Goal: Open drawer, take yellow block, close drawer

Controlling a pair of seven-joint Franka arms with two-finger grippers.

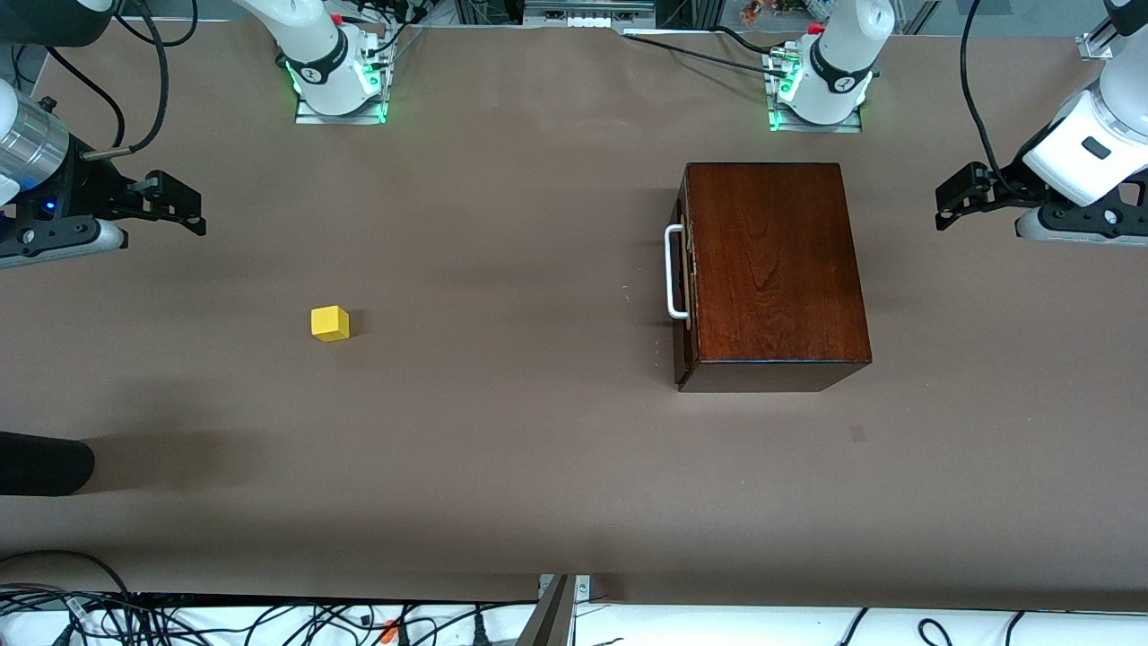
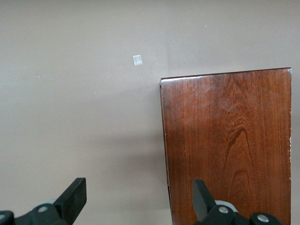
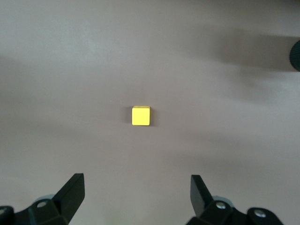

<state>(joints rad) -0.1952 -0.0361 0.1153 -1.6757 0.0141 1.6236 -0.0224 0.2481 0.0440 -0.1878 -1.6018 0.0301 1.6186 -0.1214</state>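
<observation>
- Brown tabletop (image 1: 502, 224) fills our front view, with both arm bases along its farthest edge and loose cables past the nearest edge.
- We see the mahogany box (image 1: 771, 260) toward the left arm's end, its drawer (image 1: 686, 269) fully pushed in, the white handle (image 1: 673, 272) facing the right arm's end.
- We find the yellow block (image 1: 330, 323) sitting alone on the bare tabletop toward the right arm's end, well apart from the box.
- Our left hand (image 1: 958, 199) hangs in the air over the left arm's end of the tabletop, fingers spread and holding nothing.
- Our right hand (image 1: 179, 208) hangs over the right arm's end of the tabletop, likewise spread and empty.
- Only the left wrist view gives us the box top's grain (image 2: 229, 140) up close, plus a small pale square mark (image 2: 138, 60) on the tabletop near the box corner; the handle is out of its sight.
- Only the right wrist view looks straight down on the block (image 3: 140, 116), seen between the parted fingertips (image 3: 72, 190).
</observation>
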